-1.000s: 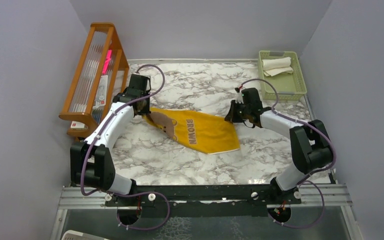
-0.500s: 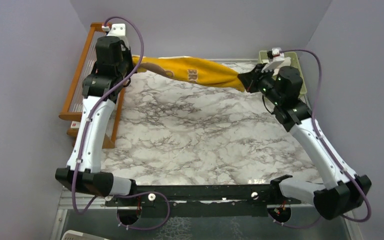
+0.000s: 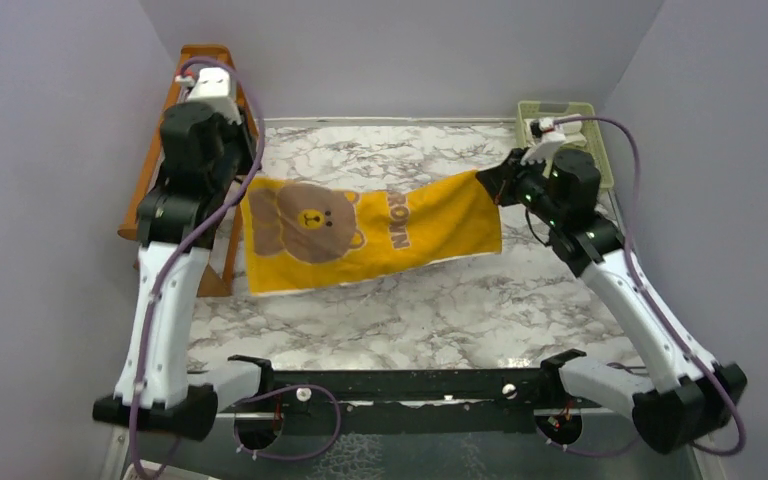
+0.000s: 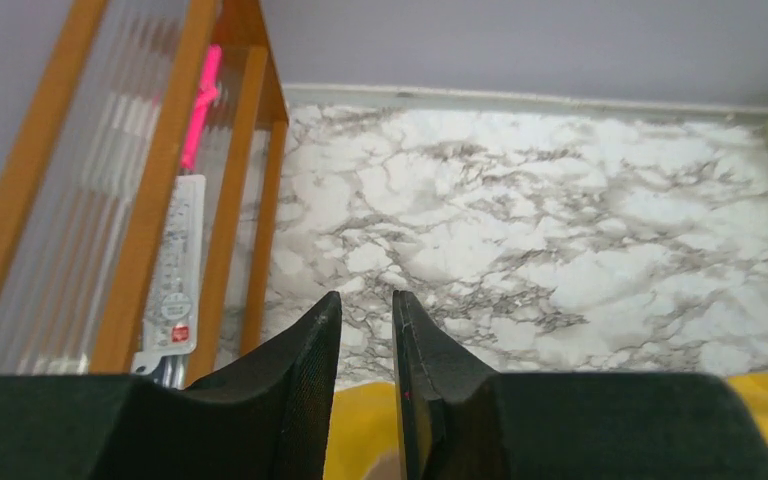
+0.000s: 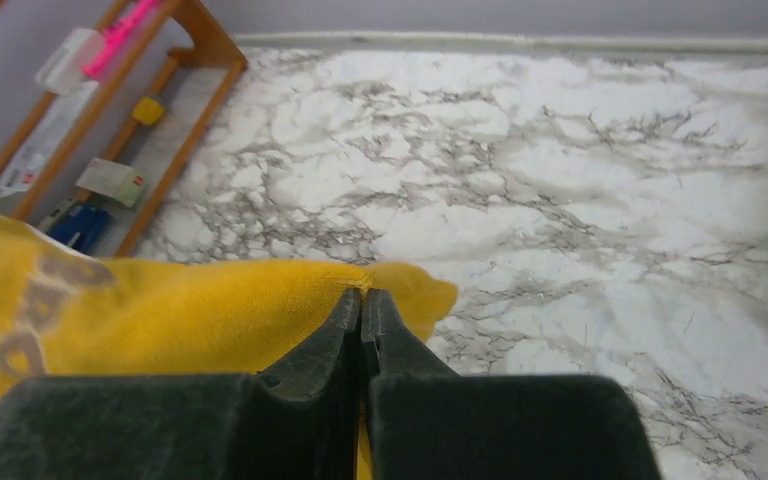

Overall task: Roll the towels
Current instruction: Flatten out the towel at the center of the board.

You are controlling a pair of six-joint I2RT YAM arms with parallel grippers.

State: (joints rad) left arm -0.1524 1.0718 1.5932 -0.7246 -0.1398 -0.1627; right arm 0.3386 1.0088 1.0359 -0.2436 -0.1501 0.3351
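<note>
The mustard yellow towel (image 3: 370, 230), printed with a brown bear, hangs spread out above the marble table (image 3: 410, 310), sloping down to the left. My right gripper (image 3: 490, 185) is shut on its upper right corner; in the right wrist view the fingertips (image 5: 362, 293) pinch the yellow cloth (image 5: 190, 300). My left gripper (image 3: 238, 172) is at the towel's upper left corner. In the left wrist view its jaws (image 4: 365, 300) stand apart with marble showing through the gap and yellow cloth (image 4: 365, 430) lower down between the fingers. White towels show in the green basket.
A wooden rack (image 3: 145, 190) with packets and a pink item stands along the left wall, close to my left arm. The pale green basket (image 3: 550, 106) sits at the back right corner, mostly behind my right wrist. Grey walls enclose the table.
Both arms rose. The towel, lying bunched on the table between them before, now hangs unfurled with the bear showing. The left jaws have parted.
</note>
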